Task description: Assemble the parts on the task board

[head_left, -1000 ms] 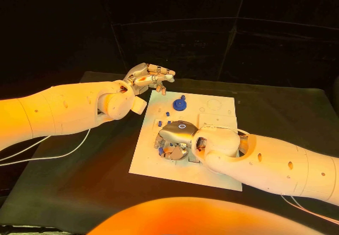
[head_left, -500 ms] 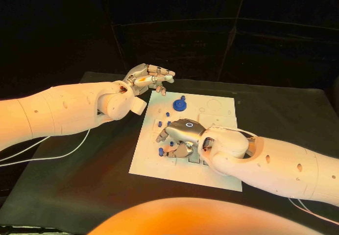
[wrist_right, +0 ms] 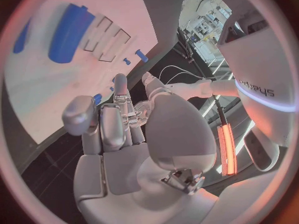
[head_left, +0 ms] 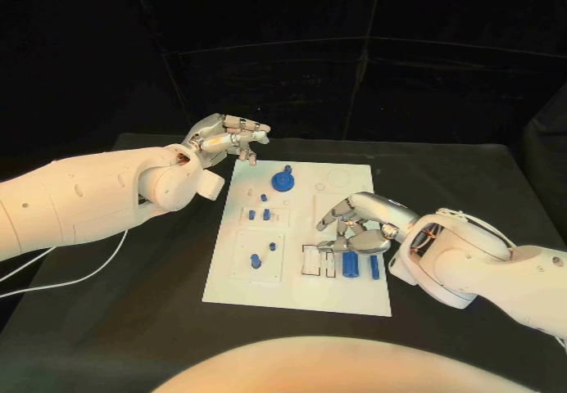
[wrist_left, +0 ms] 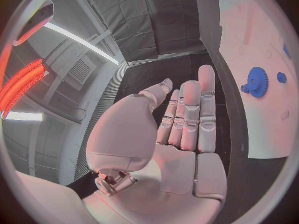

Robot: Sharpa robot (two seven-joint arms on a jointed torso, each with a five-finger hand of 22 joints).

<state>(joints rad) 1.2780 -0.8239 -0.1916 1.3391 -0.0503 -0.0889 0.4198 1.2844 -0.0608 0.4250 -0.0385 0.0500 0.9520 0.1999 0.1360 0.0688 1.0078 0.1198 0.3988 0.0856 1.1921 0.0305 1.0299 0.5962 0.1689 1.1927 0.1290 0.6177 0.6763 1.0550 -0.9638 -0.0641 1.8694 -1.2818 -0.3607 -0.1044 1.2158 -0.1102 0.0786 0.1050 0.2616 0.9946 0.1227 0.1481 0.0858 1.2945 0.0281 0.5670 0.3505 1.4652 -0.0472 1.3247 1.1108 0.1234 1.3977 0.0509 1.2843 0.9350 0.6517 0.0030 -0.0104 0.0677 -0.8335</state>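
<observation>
Lying on black table (head_left: 142, 303), dark curtains behind: white board (head_left: 296, 282) carrying blue parts — gear (head_left: 283, 180) at far end, long pegs (head_left: 350, 263) near right hand (head_left: 360, 221). Hovering empty, fingers apart: left hand (head_left: 224, 135), right hand. Small part shapes hard to make out.

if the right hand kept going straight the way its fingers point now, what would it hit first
Probably the white task board itself. The right hand hangs over it, fingers aimed toward the small blue pegs left of it; height above the board is unclear, so it might reach those first.
</observation>
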